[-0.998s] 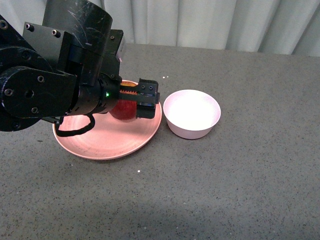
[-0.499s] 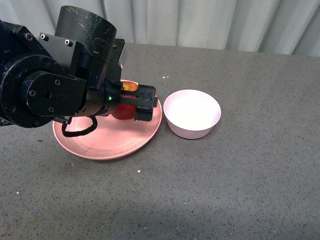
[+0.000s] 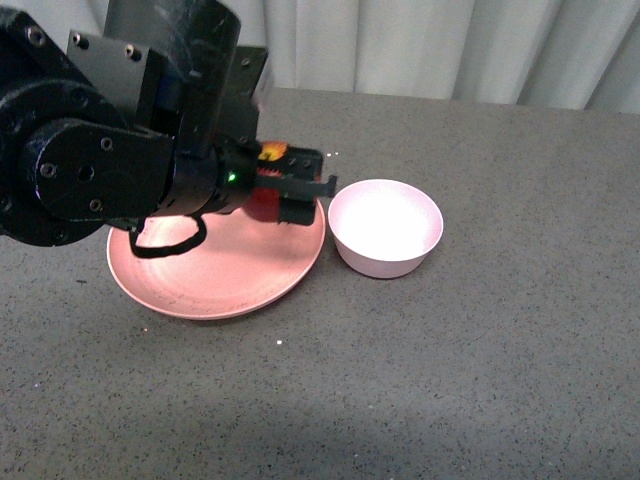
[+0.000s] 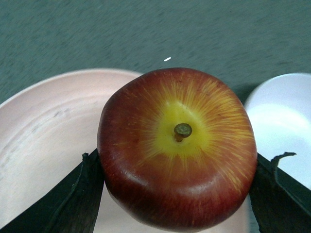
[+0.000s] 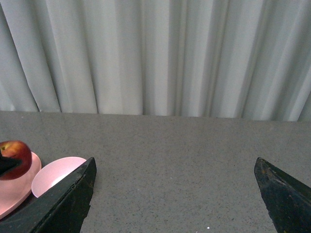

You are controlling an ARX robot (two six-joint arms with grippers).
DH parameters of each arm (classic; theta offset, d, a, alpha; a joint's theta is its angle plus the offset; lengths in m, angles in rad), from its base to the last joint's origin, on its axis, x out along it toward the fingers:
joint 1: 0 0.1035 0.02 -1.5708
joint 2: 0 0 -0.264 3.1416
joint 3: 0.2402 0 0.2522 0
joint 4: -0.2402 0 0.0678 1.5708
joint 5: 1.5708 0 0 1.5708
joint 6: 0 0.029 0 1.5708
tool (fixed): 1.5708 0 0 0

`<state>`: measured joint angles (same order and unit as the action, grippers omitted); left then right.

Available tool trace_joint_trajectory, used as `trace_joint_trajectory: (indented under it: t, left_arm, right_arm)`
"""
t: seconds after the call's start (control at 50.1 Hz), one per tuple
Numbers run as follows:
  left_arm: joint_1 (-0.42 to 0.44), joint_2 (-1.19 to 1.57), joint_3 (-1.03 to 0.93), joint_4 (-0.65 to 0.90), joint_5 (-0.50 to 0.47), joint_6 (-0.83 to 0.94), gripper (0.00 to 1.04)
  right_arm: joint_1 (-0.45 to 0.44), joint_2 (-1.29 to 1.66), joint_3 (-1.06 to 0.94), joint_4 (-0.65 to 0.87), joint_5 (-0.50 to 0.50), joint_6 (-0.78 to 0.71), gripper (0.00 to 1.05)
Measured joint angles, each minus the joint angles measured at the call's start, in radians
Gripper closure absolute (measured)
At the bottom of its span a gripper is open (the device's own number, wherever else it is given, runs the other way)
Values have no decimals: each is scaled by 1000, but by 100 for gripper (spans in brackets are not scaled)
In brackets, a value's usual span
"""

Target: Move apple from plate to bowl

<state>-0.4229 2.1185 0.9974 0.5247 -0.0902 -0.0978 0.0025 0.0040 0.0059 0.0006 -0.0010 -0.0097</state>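
Grey curtains [image 5: 146, 53] are hanging behind a grey table [image 3: 480, 380]. Over it the left gripper [image 3: 298, 188] is clamping the apple [image 4: 177, 145] from both sides, its fingers [image 4: 73, 204] pressing on the red skin. The apple seems to be hanging above the plate [image 3: 210, 300], at the edge nearest the bowl [image 3: 385, 262], so the pick-up looks done. The bowl is waiting empty; carrying across and releasing are remaining. Well apart, the right gripper [image 5: 175, 208] is idling, fingers spread wide, holding nothing.
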Motion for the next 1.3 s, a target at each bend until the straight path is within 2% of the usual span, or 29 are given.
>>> trace_joint_trajectory:
  t: [0.14, 0.319, 0.698, 1.257, 1.297]
  left_arm:
    - [-69, -53, 13, -8, 61, 22, 30]
    - [-122, -44, 39, -20, 77, 63, 30]
    - [-147, 61, 150, -58, 38, 85, 31]
    - [-166, 162, 197, -82, 30, 88, 30]
    - [-166, 162, 202, -82, 29, 82, 23]
  right_arm:
    - [0, 0, 0, 0, 0, 0, 9]
    - [0, 0, 0, 0, 0, 0, 9]
    - [0, 0, 0, 0, 0, 0, 9]
    - [0, 0, 0, 0, 0, 0, 9]
    - [0, 0, 0, 0, 0, 0, 9]
